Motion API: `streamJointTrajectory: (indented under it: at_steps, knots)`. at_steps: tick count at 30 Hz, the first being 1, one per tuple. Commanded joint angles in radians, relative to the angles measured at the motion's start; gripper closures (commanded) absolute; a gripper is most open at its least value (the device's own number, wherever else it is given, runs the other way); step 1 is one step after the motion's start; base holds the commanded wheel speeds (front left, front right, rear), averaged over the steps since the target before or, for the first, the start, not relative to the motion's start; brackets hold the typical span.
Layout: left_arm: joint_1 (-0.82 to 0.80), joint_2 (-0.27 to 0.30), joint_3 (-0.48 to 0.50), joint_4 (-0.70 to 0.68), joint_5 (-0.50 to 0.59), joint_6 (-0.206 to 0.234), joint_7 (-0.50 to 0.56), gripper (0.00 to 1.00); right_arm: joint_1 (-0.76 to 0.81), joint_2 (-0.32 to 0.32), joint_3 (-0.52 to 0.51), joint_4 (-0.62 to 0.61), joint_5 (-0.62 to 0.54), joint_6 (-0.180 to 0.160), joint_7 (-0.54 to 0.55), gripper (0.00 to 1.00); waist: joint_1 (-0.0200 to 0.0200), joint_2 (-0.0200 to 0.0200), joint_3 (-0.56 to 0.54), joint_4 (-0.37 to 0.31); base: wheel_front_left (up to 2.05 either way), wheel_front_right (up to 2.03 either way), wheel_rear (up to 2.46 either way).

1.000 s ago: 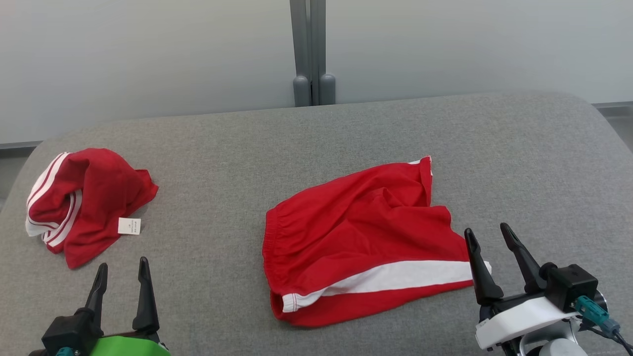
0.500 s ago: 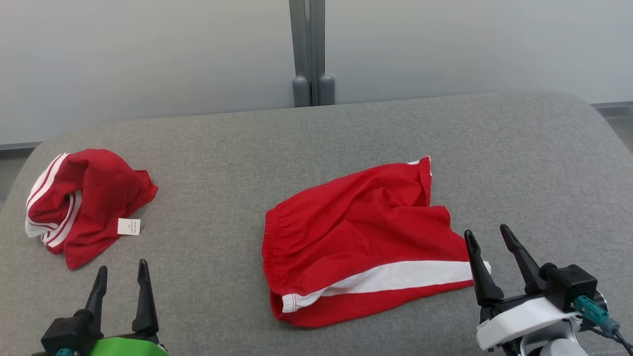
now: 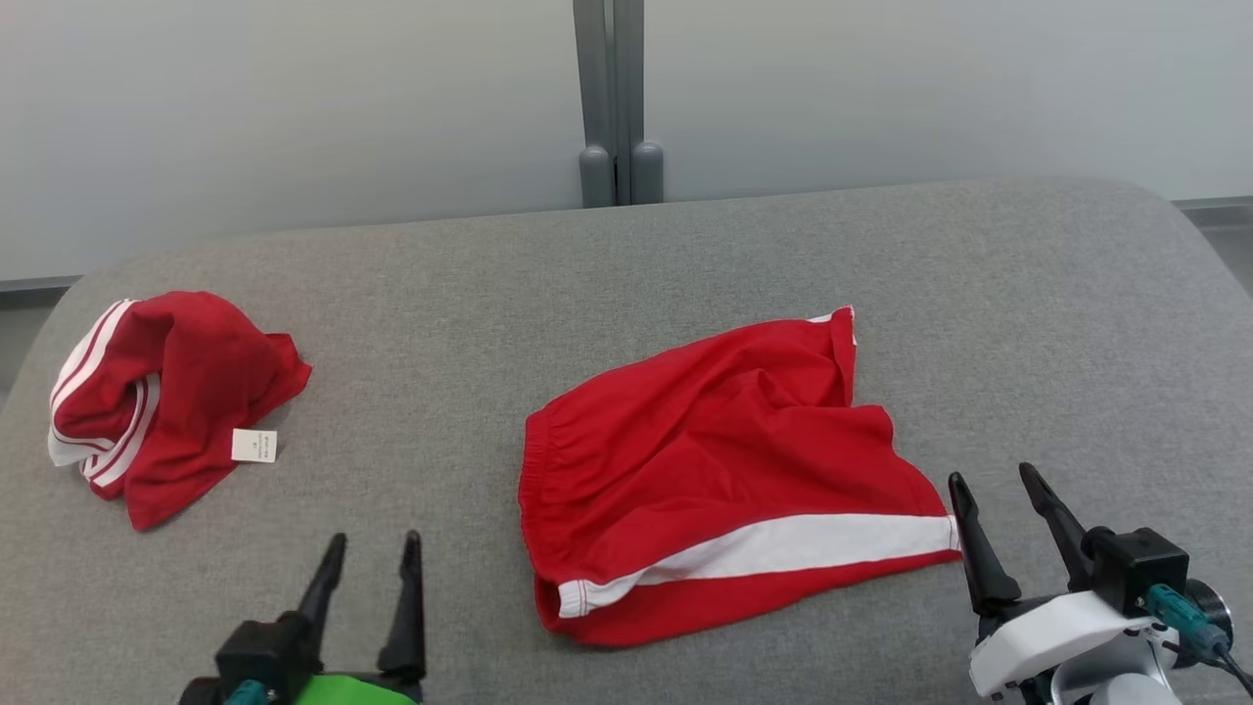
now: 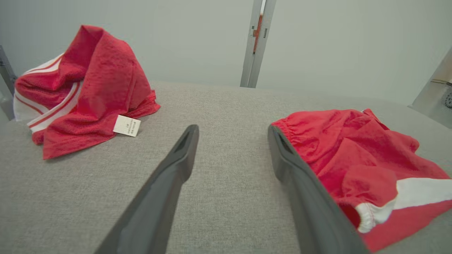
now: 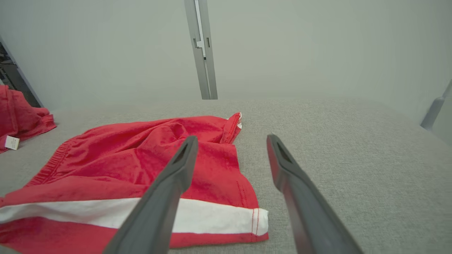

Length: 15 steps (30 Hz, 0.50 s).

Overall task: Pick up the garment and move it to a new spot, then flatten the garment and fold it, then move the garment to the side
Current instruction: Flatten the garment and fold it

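Grey cushion (image 3: 626,294) spans the whole work area, w/ a wall and a grey post (image 3: 615,98) behind it.

Red shorts (image 3: 715,470) lie mid-cushion, fairly flat. Long axis runs left-right: waistband at left, white stripe along the near edge.

The jersey (image 3: 166,392) sits at far left near the cushion edge, bunched in a heap w/ white trim showing. No lettering is visible and there's no clear long axis. A loose flap points toward the centre.

L gripper (image 3: 375,548) is low on the near side, btwn jersey and shorts, w/ fingers spread and holding nothing. The jersey lies ahead and to its left, well apart, w/ bare cushion btwn them. In the L wrist view the fingers point at the gap, w/ the shorts' waistband just beside the right finger.

R gripper (image 3: 991,480) is also spread and empty, just beside the shorts' right hem. Can't tell if it touches.

Judgement: L arm is much nearer the jersey. The R arm would have to cross over the shorts, so the reach probably falls to L, swinging left. The shorts could snag if it drifts right.

White tag (image 3: 254,445) hangs off the jersey's flap on the gripper side.
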State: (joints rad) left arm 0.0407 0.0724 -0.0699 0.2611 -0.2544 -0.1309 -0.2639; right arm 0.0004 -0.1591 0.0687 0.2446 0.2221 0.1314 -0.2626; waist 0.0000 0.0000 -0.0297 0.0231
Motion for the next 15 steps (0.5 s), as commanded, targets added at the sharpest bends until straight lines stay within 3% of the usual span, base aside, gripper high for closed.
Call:
streamJointTrajectory:
  at_steps: [1,8,15]
  knots:
    - [-0.014,0.001,-0.037,0.015,-0.019,0.001,0.0,0.0,-0.022,-0.004,-0.009,0.028,-0.012,-0.002,-0.003,0.0,0.0,0.0,0.005,0.001,0.0,0.0,0.0]
    - [-0.054,0.003,-0.272,0.126,-0.095,0.001,0.0,0.0,-0.087,-0.021,-0.011,0.217,-0.031,-0.002,-0.003,0.0,0.0,0.0,0.035,-0.001,0.0,0.0,0.0]
    - [-0.102,-0.001,-0.404,0.216,-0.172,0.001,0.0,0.0,-0.158,-0.021,-0.005,0.37,-0.019,-0.002,-0.003,0.0,0.0,0.0,0.075,-0.012,0.0,0.0,0.0]
